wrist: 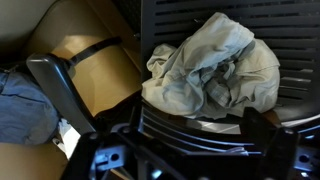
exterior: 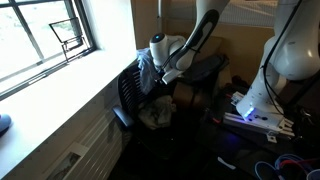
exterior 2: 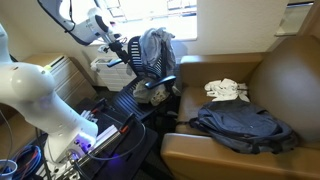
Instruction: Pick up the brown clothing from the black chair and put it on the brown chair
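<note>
The brown clothing (wrist: 215,65) is a crumpled grey-beige garment lying against the slatted black chair (wrist: 190,125). In both exterior views it lies on the chair's seat. The black chair (exterior 2: 135,100) (exterior: 128,95) stands next to the brown chair (exterior 2: 265,75) (exterior: 195,97). My gripper (wrist: 185,150) is open and empty, its dark fingers low in the wrist view just short of the clothing. In the exterior views it hovers beside the chair's back (exterior 2: 120,46) (exterior: 170,68). The brown chair's cushion also shows in the wrist view (wrist: 95,70).
A second pale cloth (exterior 2: 156,94) (exterior: 155,114) hangs over the black chair's back. A white cloth (exterior 2: 226,90) and a dark blue-grey backpack (exterior 2: 245,128) lie on the brown chair. A window ledge (exterior: 60,85) runs beside the chair. My white base (exterior 2: 40,95) and cables stand nearby.
</note>
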### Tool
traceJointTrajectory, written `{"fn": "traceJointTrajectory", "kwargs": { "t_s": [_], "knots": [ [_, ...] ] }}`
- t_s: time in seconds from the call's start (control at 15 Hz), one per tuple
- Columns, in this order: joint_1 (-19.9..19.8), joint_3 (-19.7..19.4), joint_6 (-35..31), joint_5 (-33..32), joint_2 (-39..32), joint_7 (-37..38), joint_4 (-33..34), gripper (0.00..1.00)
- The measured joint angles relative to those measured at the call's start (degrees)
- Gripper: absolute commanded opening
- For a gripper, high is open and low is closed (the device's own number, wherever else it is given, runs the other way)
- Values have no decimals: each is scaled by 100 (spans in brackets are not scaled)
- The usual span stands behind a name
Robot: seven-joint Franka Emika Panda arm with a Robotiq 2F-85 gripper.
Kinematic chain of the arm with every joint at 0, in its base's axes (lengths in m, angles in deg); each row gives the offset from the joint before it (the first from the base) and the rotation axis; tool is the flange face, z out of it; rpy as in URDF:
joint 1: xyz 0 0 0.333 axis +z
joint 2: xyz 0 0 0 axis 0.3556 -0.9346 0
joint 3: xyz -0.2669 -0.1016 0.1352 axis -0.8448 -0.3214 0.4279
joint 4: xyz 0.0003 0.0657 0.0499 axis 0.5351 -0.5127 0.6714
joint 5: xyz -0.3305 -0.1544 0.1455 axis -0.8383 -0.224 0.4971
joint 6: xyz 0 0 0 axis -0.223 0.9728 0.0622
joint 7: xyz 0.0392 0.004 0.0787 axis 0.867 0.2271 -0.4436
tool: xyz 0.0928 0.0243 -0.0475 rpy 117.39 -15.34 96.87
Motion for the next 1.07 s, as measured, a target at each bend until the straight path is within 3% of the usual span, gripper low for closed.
{"fn": "traceJointTrajectory", "kwargs": {
  "t_s": [0.27,0.47,0.73,0.87,1.07],
  "knots": [
    [-6,42,7,16,-19,-29,1,100],
    [-253,190,-163,386,-394,-1094,48,100],
    [-810,282,-646,741,-1613,-2761,394,100],
    [-856,206,-505,883,-2208,-3444,721,100],
    [-570,-26,280,867,-2877,-3709,1342,100]
  ]
}}
